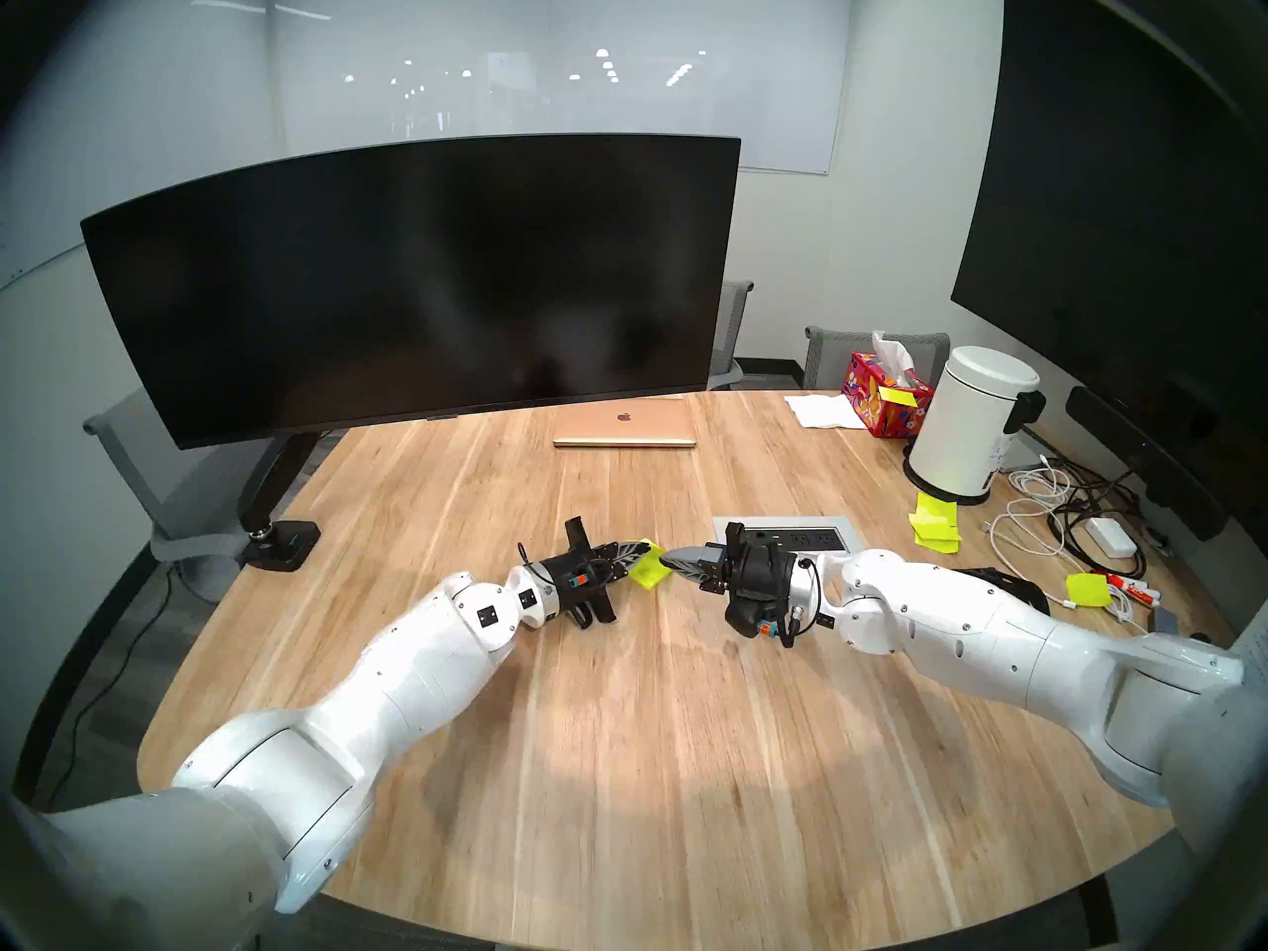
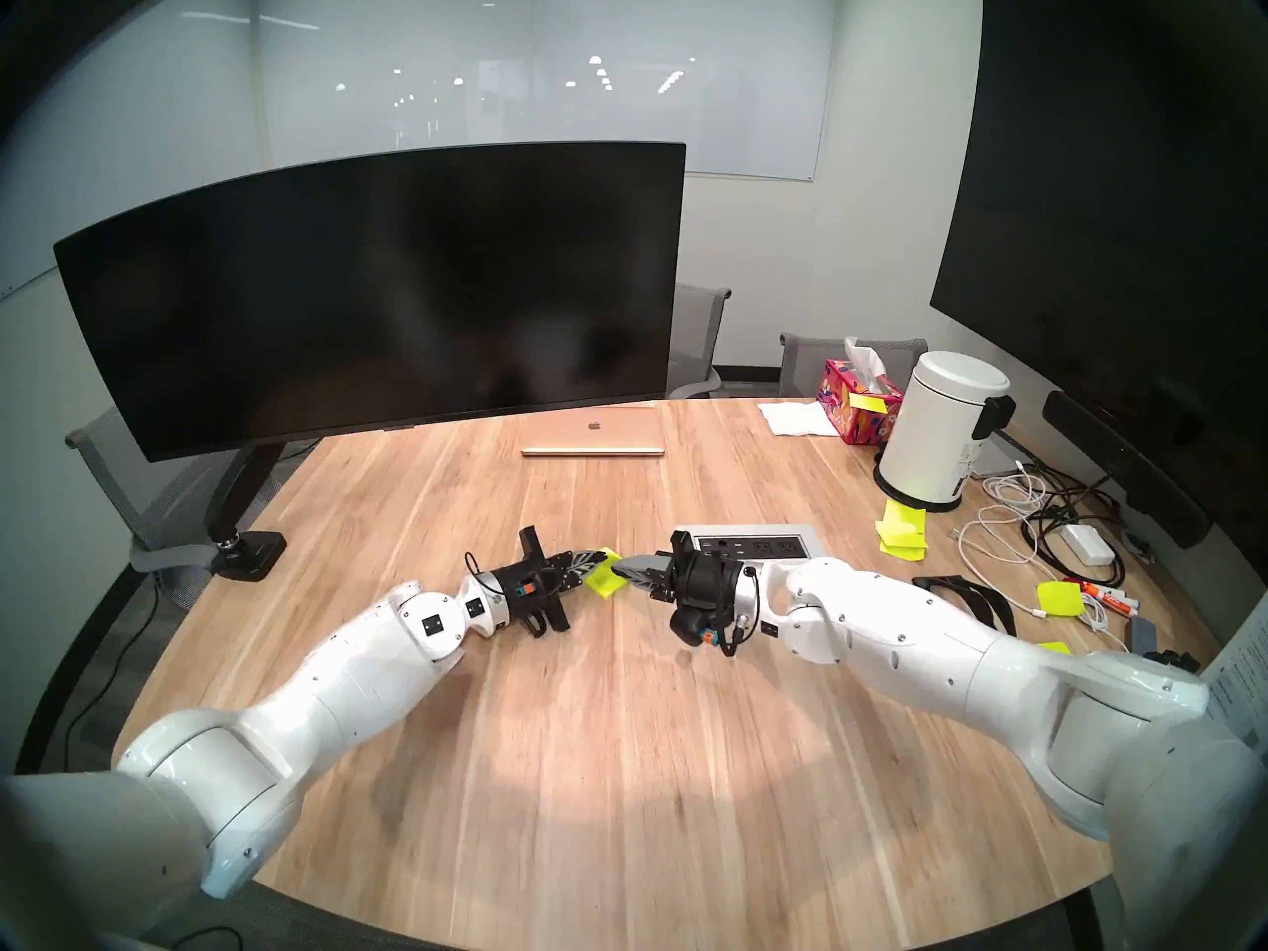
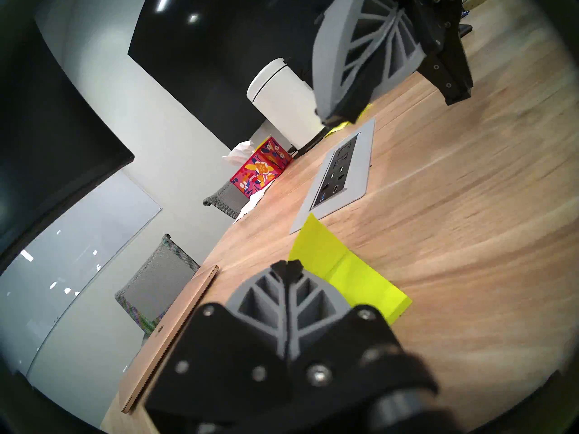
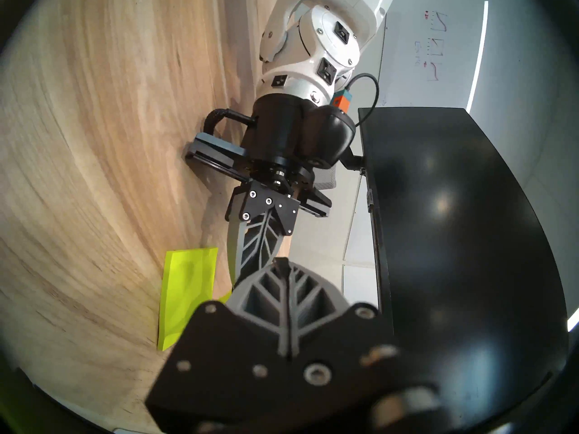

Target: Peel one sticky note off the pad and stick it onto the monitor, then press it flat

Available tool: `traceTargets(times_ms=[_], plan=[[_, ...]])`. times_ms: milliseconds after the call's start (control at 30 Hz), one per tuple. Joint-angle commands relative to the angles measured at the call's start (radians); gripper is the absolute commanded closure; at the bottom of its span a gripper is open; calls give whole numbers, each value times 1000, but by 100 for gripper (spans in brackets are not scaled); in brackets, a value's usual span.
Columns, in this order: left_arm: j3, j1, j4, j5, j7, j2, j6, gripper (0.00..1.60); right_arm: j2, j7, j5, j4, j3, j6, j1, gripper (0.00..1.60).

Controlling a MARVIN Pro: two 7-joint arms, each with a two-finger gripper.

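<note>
Watching this, I'd bet the whole pad (image 1: 650, 572) lifts off the counter (image 1: 617, 723) with the sheet, since nothing pins it. Left gripper (image 1: 643, 550) is pinched shut on the top sticky note (image 3: 316, 251), peeled partway up. Right gripper (image 1: 664, 560) is shut, empty, just beside it. Contact point's hidden behind the fingers. Monitor (image 1: 412, 277) sits well behind.

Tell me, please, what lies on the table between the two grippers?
The pad lies between the left gripper and the right gripper, its top sheet lifted at one edge. The head views show it; otherwise only bare table.
</note>
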Motion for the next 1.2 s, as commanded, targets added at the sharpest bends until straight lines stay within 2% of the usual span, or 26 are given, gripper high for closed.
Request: traceTargets(times_ms=[0,1167], plan=[[9,10,25,7,1,-6,-3,160,-20,-12,-1,5,11,-8,21,160],[8,-6,67,4,3,-20,-20,160,-141,-25,-39,205,15,-51,49,160]])
